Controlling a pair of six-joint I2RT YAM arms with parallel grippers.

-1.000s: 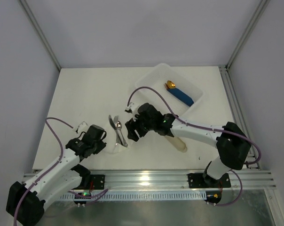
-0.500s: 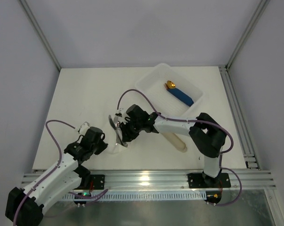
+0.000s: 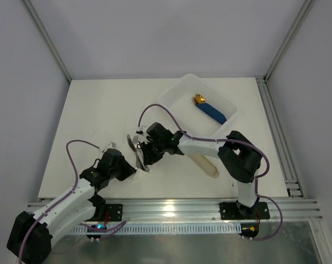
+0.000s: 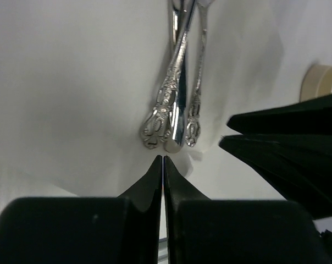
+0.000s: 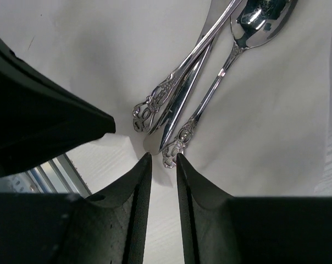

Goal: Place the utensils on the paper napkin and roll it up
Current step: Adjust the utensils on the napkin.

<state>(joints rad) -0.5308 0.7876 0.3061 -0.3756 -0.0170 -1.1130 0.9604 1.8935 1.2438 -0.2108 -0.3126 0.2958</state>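
The utensils (image 3: 137,149) are ornate silver pieces lying bunched on the paper napkin (image 4: 94,77), handles toward me. In the left wrist view their handle ends (image 4: 170,129) lie just beyond my left gripper (image 4: 163,159), which is shut, its tips pinching the napkin's creased near edge. My right gripper (image 5: 162,158) comes in from the right. Its jaws stand a narrow gap apart at the spoon's handle end (image 5: 171,154), with bare table showing between them. From above, the left gripper (image 3: 130,171) and the right gripper (image 3: 144,155) nearly meet at the napkin's near edge.
A white plastic tray (image 3: 171,91) at the back right holds a blue-handled, gold-tipped piece (image 3: 212,113). A beige oblong sleeve (image 3: 204,164) lies just on the near side of the right forearm. The metal rail (image 3: 171,208) runs along the table's near edge.
The left gripper moved right onto the napkin's near edge and shut. The right gripper slid left to the handle ends and its jaws narrowed.
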